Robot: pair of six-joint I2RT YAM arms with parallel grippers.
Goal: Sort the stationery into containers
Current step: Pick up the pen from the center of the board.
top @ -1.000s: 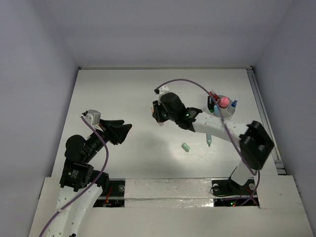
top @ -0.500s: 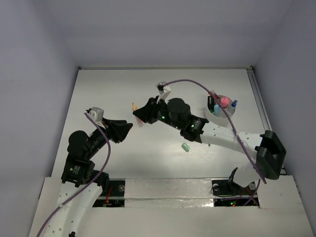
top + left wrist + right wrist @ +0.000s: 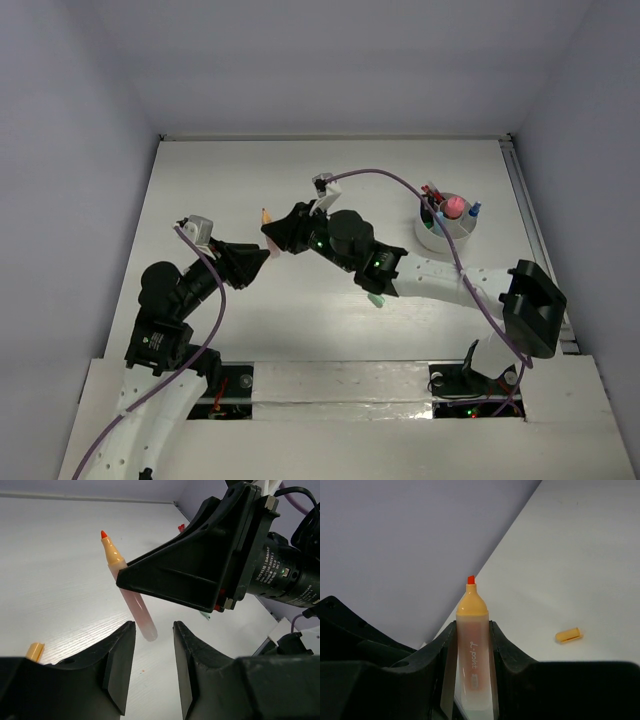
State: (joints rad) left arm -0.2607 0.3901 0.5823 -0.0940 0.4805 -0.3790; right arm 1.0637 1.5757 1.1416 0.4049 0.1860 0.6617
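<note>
The right fingers [image 3: 451, 636] pinch an uncapped orange marker [image 3: 134, 604], its tail just before the parted left fingers [image 3: 122, 652], cap [image 3: 35, 651] left of them.

White table [image 3: 230, 180], matte, faint grain showing in the wrist views. On it: round whitish cup [image 3: 438, 238] at abt 2 o'clock nr the rt edge, and mint marker cap just off centre twd 5 o'clock, partly hidden. Small orange cap [image 3: 568, 635] lies on its side on bare top, at 4 o'clock in rt wrist view.
</note>
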